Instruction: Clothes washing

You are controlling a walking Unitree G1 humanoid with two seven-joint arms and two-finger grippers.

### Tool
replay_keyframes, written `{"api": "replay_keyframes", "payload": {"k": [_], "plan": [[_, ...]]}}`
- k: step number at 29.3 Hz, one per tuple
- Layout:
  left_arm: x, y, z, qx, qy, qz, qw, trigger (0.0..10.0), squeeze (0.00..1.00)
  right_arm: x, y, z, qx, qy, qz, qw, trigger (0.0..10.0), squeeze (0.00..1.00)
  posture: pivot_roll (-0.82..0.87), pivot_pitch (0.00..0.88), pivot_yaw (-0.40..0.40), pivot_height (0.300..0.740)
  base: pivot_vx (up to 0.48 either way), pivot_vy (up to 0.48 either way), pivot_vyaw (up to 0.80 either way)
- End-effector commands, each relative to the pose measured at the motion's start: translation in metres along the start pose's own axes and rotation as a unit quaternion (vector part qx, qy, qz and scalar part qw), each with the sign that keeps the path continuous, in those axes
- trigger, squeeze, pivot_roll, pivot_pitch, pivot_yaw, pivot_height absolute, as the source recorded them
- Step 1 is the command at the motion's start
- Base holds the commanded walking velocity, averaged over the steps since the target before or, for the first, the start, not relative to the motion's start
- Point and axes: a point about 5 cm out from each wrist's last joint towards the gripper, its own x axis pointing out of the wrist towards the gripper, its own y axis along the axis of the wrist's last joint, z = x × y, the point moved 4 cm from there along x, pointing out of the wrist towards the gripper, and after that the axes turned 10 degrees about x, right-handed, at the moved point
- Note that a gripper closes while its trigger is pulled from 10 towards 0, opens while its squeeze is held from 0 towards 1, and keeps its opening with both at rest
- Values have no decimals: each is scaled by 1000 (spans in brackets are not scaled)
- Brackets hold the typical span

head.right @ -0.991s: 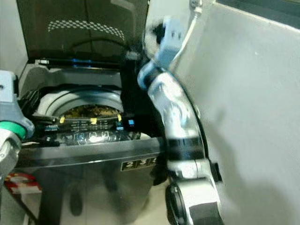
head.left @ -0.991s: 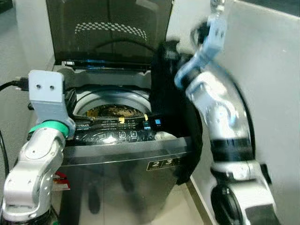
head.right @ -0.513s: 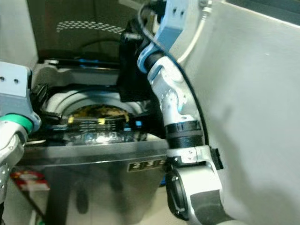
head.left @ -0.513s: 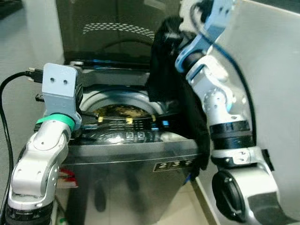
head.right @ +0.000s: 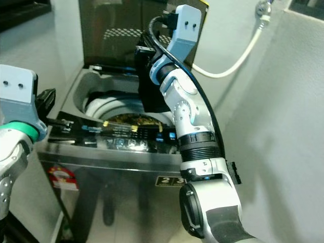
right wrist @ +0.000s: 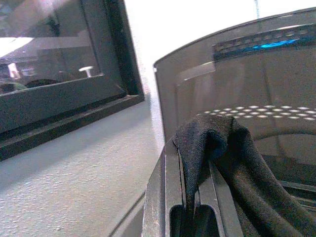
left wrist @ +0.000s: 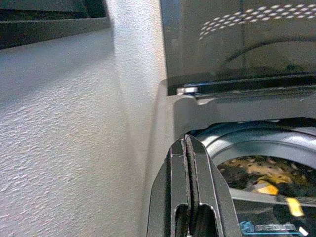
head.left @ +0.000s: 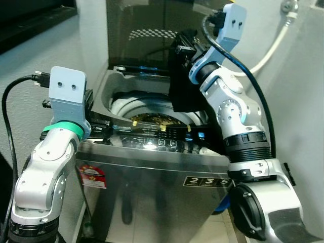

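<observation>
The right gripper (right wrist: 190, 217), fingers pinched on a black garment (head.left: 185, 88) hanging below it over the top-load washer's (head.left: 152, 172) drum (head.left: 152, 114), should lower well inside before letting go, while the left gripper (left wrist: 187, 197), fingers together and empty, rests at the washer's near-left rim.

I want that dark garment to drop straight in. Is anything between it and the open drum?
Nothing visible blocks it. The right gripper holds the black garment above the washing machine, whose lid stands raised. The garment hangs over the right side of the open drum. The left gripper rests shut at the left rim.
</observation>
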Motion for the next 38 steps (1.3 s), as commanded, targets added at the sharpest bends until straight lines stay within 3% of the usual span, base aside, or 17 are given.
{"api": "replay_keyframes", "payload": {"k": [1,9,17,28,30,32,33,34,36,38], "plan": [[-2,4,1,-8,-1,8,1000,10000,0,1,7,-3,-1,5,11,1000,10000,0,86,30,-77,740,0,0,800],[-3,4,-2,-19,7,7,1000,10000,0,0,6,-2,-6,-2,11,1000,10000,0,87,27,-78,740,0,0,800],[-6,2,-1,-33,5,2,999,10000,0,-9,-10,5,6,-21,-8,1000,10000,0,87,32,-89,740,0,0,0],[-6,2,3,-31,-7,5,999,10000,0,-12,-14,6,10,-30,-10,999,10000,0,78,45,-84,740,0,0,0],[-5,3,3,-40,-10,5,999,10000,0,-10,3,7,15,-44,31,998,10000,0,77,48,-81,740,0,0,0],[-5,3,3,-40,-10,5,999,10000,0,-10,3,7,15,-44,31,998,10000,0,77,48,-81,740,0,0,0],[-4,3,4,-39,-14,2,999,10000,0,-8,17,11,19,-60,61,996,10000,0,78,47,-80,740,0,0,0],[-4,3,4,-39,-14,2,999,10000,0,-8,17,11,19,-60,61,996,10000,0,78,47,-80,740,0,0,0],[-2,4,8,-34,-25,4,999,10000,0,-7,36,22,-7,-95,95,991,10000,0,77,44,-81,740,0,0,0],[-2,4,9,-36,-26,6,999,10000,0,-6,38,25,-15,-103,97,990,10000,0,77,42,-82,740,0,0,0]]}}
